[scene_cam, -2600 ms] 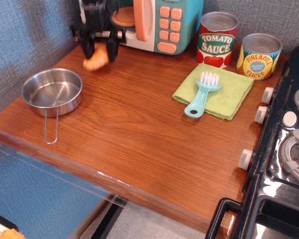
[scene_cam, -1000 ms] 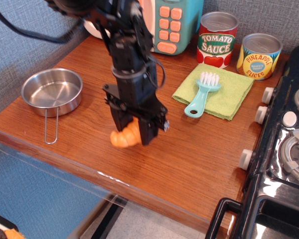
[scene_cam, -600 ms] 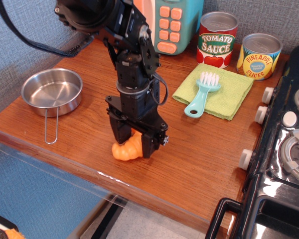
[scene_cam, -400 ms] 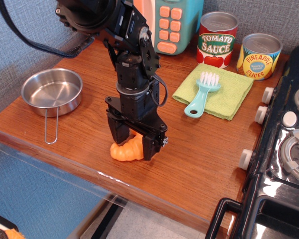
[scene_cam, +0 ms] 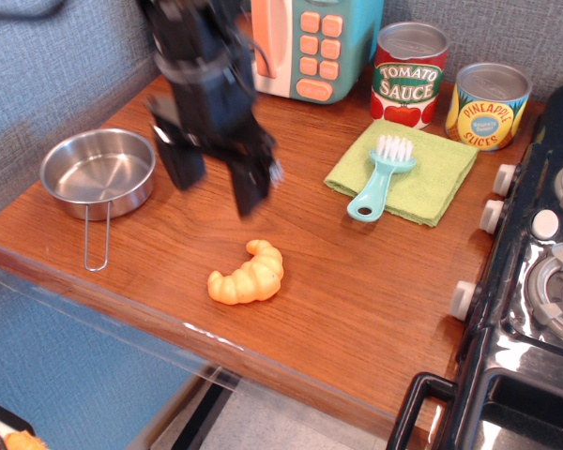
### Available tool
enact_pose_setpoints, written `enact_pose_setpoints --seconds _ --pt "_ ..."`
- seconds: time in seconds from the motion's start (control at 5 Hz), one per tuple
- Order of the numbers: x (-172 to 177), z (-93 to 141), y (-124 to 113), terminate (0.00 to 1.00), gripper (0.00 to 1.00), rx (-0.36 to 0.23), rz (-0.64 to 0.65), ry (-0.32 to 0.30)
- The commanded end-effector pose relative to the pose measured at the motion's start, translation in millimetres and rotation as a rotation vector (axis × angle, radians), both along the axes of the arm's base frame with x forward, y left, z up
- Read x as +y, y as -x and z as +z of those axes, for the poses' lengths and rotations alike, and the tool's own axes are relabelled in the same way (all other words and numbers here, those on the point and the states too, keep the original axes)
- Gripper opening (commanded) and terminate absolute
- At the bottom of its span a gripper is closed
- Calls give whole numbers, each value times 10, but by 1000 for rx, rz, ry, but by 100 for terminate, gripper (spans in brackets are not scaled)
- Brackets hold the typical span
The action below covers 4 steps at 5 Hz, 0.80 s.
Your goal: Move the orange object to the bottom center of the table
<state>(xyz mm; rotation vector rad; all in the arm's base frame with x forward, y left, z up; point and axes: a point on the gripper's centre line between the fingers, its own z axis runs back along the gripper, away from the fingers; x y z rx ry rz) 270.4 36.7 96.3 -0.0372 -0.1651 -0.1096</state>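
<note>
The orange object, a glossy yellow-orange toy croissant [scene_cam: 248, 276], lies on the brown wood table [scene_cam: 357, 291] near the front edge, about the middle of its width. My black gripper [scene_cam: 216, 183] hangs above the table, up and to the left of the croissant. Its jaws are spread wide and hold nothing. It is clear of the croissant.
A steel pan [scene_cam: 99, 172] with a wire handle sits at the left. A green cloth [scene_cam: 405, 169] with a teal brush [scene_cam: 382, 174] lies at the right. Two cans [scene_cam: 409, 73] and a toy microwave [scene_cam: 310, 45] stand at the back. A black stove [scene_cam: 535, 272] is at the right edge.
The gripper carried the croissant from the back left to the front middle, set it down, opened, and has now risen up and left, leaving it on the table.
</note>
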Motion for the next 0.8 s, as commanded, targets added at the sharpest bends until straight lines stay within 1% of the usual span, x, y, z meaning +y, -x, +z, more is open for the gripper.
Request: enact_pose_setpoints --seconds 0.0,0.2,0.4,0.6 --pt "433 349 38 0 100 -39 86 5" --pt "465 275 30 0 100 -42 115 -24" --pt "465 275 30 0 100 -42 115 -24" --pt "465 275 30 100 100 -42 115 -24"
